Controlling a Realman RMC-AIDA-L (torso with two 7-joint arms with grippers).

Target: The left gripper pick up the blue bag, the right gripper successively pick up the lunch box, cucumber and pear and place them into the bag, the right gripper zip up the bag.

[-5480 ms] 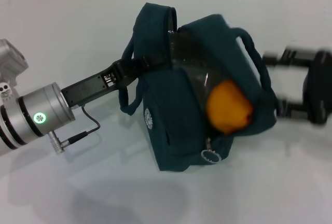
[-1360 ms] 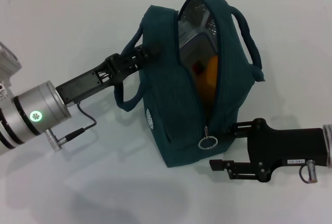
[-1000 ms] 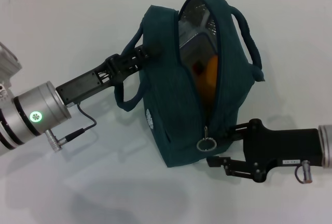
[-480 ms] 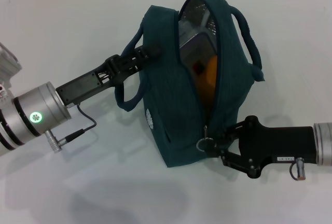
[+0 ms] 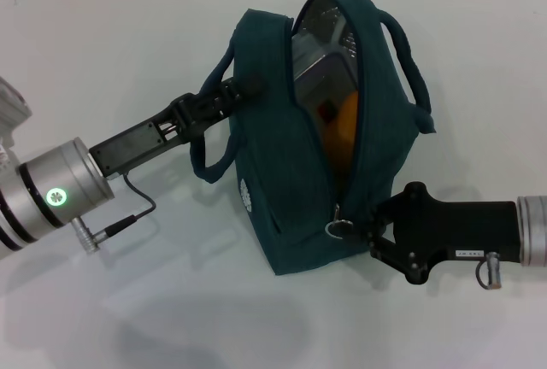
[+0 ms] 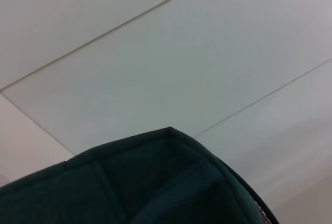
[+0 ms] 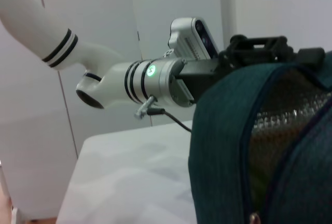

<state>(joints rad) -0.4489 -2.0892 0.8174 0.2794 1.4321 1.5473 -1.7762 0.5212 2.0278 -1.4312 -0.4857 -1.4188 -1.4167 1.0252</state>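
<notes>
Head view shows the left gripper (image 5: 242, 89) part open at the bag's side. The right gripper (image 5: 363, 231) pinches the zip ring (image 5: 339, 227). Next, pull it shut.

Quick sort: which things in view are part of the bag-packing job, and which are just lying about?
Job:
- left gripper, part open at the bag's side
- right gripper, at zip pull
- dark teal fabric bag
- orange-yellow pear
- clear lunch box

Lying about:
- nothing on the white table

I see a plain white worktop (image 5: 128, 61); the blue bag (image 5: 282, 198) stands on it, centre, slightly toward 1 o'clock.
</notes>
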